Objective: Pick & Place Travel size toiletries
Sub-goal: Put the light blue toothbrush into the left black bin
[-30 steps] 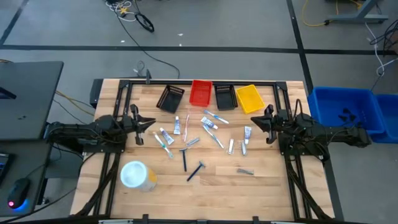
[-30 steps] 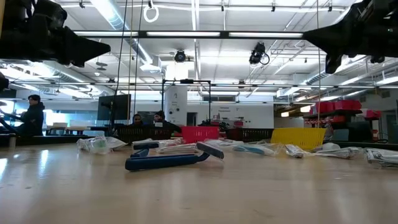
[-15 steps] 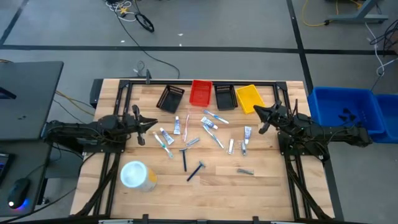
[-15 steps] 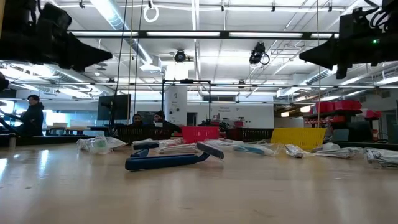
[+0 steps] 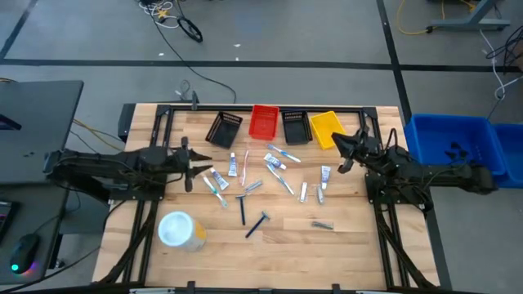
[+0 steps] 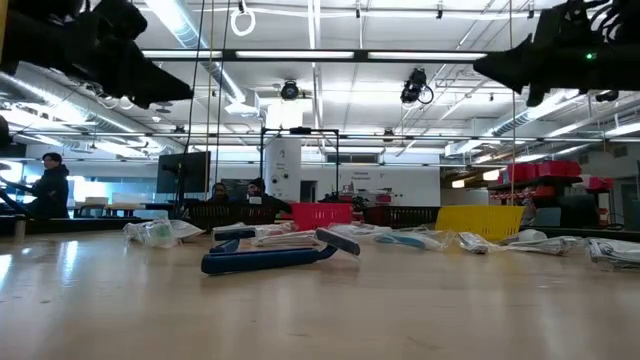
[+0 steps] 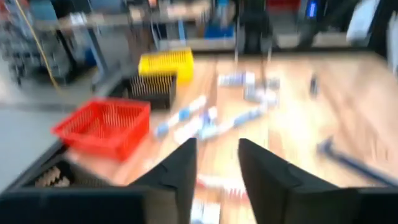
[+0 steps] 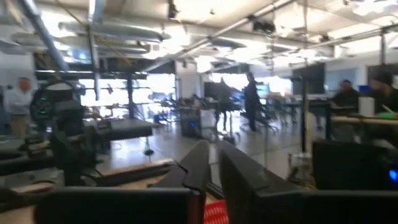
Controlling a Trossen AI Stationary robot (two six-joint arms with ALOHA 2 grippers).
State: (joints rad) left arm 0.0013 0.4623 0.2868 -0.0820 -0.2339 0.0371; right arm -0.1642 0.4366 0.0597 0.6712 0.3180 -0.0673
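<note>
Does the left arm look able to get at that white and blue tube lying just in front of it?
Probably yes. The left pincer hangs empty, its fingers apart, right beside the tube, with nothing between them.

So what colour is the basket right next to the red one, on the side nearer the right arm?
Black, between red and yellow baskets; clearest in the high view.

- Left arm (image 5: 106,170): dark, almost black all over, built of chunky jointed links that narrow toward the tip.
- Right arm (image 5: 425,173): same dark finish and same blocky links (a mirror twin of the other).
- Left gripper (image 7: 216,163): two black wedge-shaped fingers with flat inner faces and pointed tips, matte.
- Right gripper (image 8: 214,167): two matching black tapered fingers on a broad, dark, box-like wrist body.
- A small green light glows on the right arm in the low view.
</note>
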